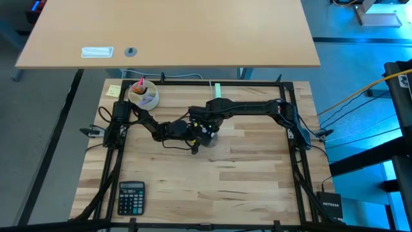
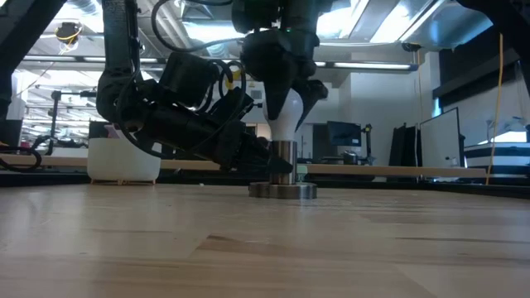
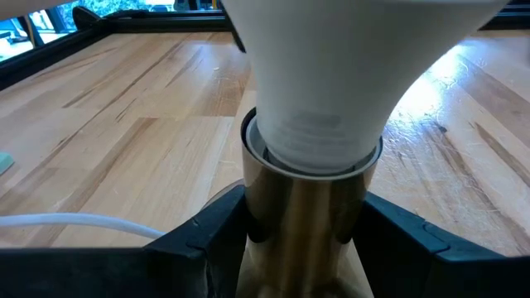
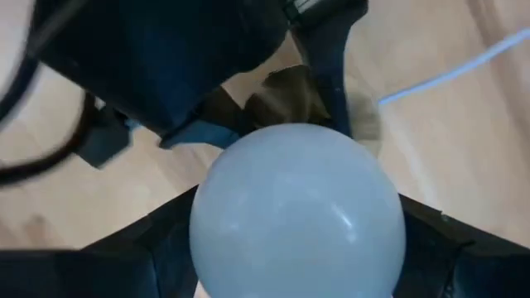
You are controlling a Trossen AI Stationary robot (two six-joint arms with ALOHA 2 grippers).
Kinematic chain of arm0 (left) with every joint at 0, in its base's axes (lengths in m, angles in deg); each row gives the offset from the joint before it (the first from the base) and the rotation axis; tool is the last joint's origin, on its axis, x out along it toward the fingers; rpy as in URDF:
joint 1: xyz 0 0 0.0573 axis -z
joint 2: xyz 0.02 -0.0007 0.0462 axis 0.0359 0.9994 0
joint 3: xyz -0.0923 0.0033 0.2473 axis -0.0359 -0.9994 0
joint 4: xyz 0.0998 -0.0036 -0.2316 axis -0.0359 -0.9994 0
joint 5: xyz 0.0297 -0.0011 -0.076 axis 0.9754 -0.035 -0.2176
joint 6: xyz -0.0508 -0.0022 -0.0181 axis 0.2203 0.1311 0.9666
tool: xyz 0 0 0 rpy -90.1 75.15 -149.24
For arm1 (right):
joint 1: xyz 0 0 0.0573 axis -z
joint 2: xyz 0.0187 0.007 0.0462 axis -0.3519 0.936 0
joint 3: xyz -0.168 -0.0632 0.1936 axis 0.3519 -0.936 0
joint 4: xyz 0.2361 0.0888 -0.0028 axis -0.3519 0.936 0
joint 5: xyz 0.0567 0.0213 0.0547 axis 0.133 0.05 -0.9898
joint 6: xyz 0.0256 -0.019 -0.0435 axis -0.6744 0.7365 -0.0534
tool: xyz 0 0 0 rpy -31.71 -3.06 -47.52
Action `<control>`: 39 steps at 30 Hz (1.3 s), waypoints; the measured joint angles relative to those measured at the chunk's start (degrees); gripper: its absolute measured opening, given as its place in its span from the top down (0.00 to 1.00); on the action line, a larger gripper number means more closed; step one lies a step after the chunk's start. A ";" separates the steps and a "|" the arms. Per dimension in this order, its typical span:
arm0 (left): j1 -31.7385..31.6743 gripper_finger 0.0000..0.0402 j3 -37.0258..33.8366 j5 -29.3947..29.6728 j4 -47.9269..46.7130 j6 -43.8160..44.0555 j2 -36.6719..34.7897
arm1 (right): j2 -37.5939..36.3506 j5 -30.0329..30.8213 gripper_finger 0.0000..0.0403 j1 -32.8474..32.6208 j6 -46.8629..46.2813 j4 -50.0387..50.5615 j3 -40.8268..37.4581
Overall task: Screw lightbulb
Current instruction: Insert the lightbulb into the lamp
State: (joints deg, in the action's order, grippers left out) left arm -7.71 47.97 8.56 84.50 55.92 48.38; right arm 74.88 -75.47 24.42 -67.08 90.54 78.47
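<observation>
The white lightbulb (image 2: pixel 286 112) stands upright, its neck (image 3: pixel 319 136) down in the metal socket's tube (image 3: pixel 306 223). The socket's round base (image 2: pixel 283 191) rests flat on the wooden table near its middle. My right gripper (image 2: pixel 286 98) comes down from above and is shut on the bulb. My left gripper (image 2: pixel 267 163) reaches in low from the table's left and is shut on the socket's tube. A thin white cord (image 3: pixel 66 222) trails off from the socket. My left gripper pinches the socket's upright tube (image 3: pixel 265 232) between its two fingers (image 3: pixel 203 240), below the tube's rim. The fingers come nearly level from the table's left. The socket stays upright with its base on the table. My right gripper holds the bulb's round glass head (image 4: pixel 298 223) between its two fingers (image 4: pixel 153 248), one on each side. The fingers point down from above. The bulb stands upright with its neck in the socket.
A white cup (image 1: pixel 143 95) with small items and a yellow note (image 1: pixel 113 91) sit at the far left. A pale green plug block (image 1: pixel 217 89) lies at the far edge. A calculator (image 1: pixel 131 197) lies near the front left. Bare wood spreads to the right and front.
</observation>
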 joint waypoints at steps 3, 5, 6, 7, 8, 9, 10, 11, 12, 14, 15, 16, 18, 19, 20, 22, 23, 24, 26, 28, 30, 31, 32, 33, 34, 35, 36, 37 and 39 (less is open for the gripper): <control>0.00 0.53 0.00 0.00 -0.01 0.05 0.00 | 0.00 -0.04 0.29 0.00 -6.35 -0.30 0.00; 0.00 0.53 -0.01 0.00 0.01 0.07 0.00 | 0.00 0.25 0.30 0.00 -10.24 -0.59 0.00; 0.00 0.53 -0.02 0.00 0.02 0.09 0.00 | 0.00 0.57 0.30 0.00 -11.68 -0.85 0.00; 0.00 0.53 0.00 0.00 0.04 0.11 0.00 | 0.00 0.86 0.30 -0.01 -12.21 -0.95 0.00; 0.00 0.53 0.00 0.00 0.02 0.11 0.00 | 0.00 0.95 0.29 -0.03 -11.86 -1.01 0.01; -0.02 0.53 0.00 0.00 0.02 0.11 0.00 | 0.00 0.96 0.28 -0.02 -10.45 -0.90 0.19; -0.02 0.53 -0.02 0.00 0.02 0.08 0.00 | 0.00 0.72 0.25 0.03 -8.81 -0.92 0.51; -0.01 0.53 -0.04 0.04 0.03 0.08 -0.01 | 0.00 0.44 0.23 0.07 -7.21 -0.76 1.02; -0.02 0.53 -0.04 0.04 0.04 0.08 -0.02 | 0.00 0.28 0.20 0.07 -6.00 -0.36 1.46; -0.01 0.53 -0.04 0.04 0.04 0.09 -0.02 | 0.01 -0.06 0.15 0.39 -4.14 1.10 2.95; -0.02 0.53 -0.04 0.04 0.02 0.11 -0.02 | 0.04 -0.07 0.12 0.40 -3.05 2.12 3.93; -0.02 0.53 -0.04 0.04 0.02 0.12 -0.02 | 0.04 -0.04 0.09 0.45 -1.93 3.02 4.83; -0.02 0.53 -0.04 0.04 0.02 0.25 -0.02 | -0.04 -0.04 0.05 0.74 0.67 4.88 6.47; -0.02 0.53 -0.04 0.04 0.00 0.28 -0.02 | -0.04 -0.04 0.03 0.70 2.50 5.99 7.42; -0.02 0.53 -0.04 0.04 -0.01 0.25 -0.02 | -0.04 -0.04 0.02 0.70 4.83 7.06 8.25; -0.02 0.53 -0.04 0.04 -0.05 0.25 -0.02 | -0.06 -0.03 0.02 0.68 10.48 8.58 9.53; -0.02 0.53 -0.04 0.04 -0.04 0.28 -0.02 | -0.07 0.00 0.02 0.68 13.64 9.00 9.95; -0.02 0.53 -0.04 0.04 -0.03 0.27 -0.02 | -0.07 0.01 0.03 0.65 16.83 9.46 10.23; 0.04 0.53 -0.04 0.05 -0.02 -0.01 -0.02 | -0.07 0.04 0.04 0.49 22.87 10.10 10.29; 0.04 0.53 -0.02 0.04 -0.05 -0.18 -0.16 | -0.07 1.07 0.04 0.24 27.35 10.01 10.17; 0.04 0.53 -0.02 0.04 -0.23 -0.11 -0.28 | -0.07 2.85 0.03 0.15 30.08 10.08 10.08; 0.04 0.53 -0.02 0.04 0.05 0.09 -0.28 | -0.07 3.66 0.03 0.16 31.20 9.99 10.08; 0.04 0.53 -0.02 0.05 0.09 0.30 -0.31 | -0.07 4.63 0.03 0.18 31.97 9.89 10.07; 0.04 0.53 -0.04 0.04 0.17 0.43 -0.31 | -0.07 5.55 0.02 0.22 32.55 9.74 10.05; 0.13 0.53 -0.04 0.06 0.16 0.57 -0.31 | -0.07 6.57 0.02 0.24 32.80 9.56 10.06; 0.31 0.53 -0.04 0.11 0.17 0.65 -0.32 | -0.07 7.14 0.02 0.28 32.82 9.45 10.08; 0.43 0.53 -0.04 0.24 0.16 0.71 -0.33 | -0.07 7.66 0.02 0.28 32.86 9.40 10.05; 0.64 0.53 -0.04 0.24 0.17 0.75 -0.33 | -0.05 7.88 0.01 0.28 33.18 9.34 10.05; 1.05 0.53 -0.04 0.52 0.19 0.87 -0.37 | -0.07 7.97 0.01 0.28 34.84 9.05 10.05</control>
State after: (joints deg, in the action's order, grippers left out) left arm -6.66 47.92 9.08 84.68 56.79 48.01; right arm 74.82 -67.50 24.70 -32.24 99.59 88.52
